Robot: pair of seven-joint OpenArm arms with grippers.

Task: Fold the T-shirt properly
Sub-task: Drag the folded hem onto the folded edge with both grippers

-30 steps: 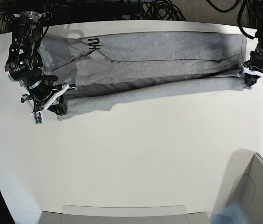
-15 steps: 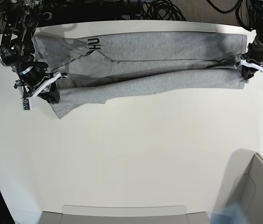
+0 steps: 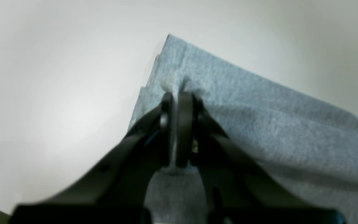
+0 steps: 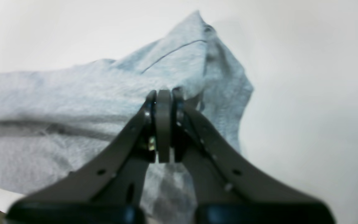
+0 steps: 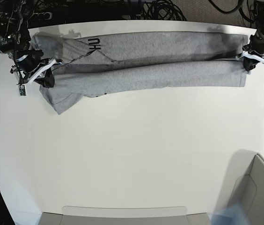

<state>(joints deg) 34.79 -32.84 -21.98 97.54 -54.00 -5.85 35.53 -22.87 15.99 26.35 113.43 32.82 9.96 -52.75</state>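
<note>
Base view: heather-grey T-shirt [image 5: 146, 61] stretched into a long, soft band.

Right end effector [image 4: 164, 102] pinched on bunched grey T-shirt [image 4: 73, 93]

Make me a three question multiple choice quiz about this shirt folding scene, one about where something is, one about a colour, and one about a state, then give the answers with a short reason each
1. Where on the table does the T-shirt lie?
A. along the far edge
B. in the centre
C. at the near edge

2. What colour is the lettering on the T-shirt?
A. red
B. black
C. white

3. How does the left gripper stand?
A. wide open above the cloth
B. shut on bare table
C. shut on the T-shirt

Answers:
1 A, the base view shows the shirt stretched along the table's far side.
2 B, dark block letters show near the folded upper left part.
3 C, the left wrist view shows grey cloth pinched between closed fingers; the right gripper grips likewise.
</note>
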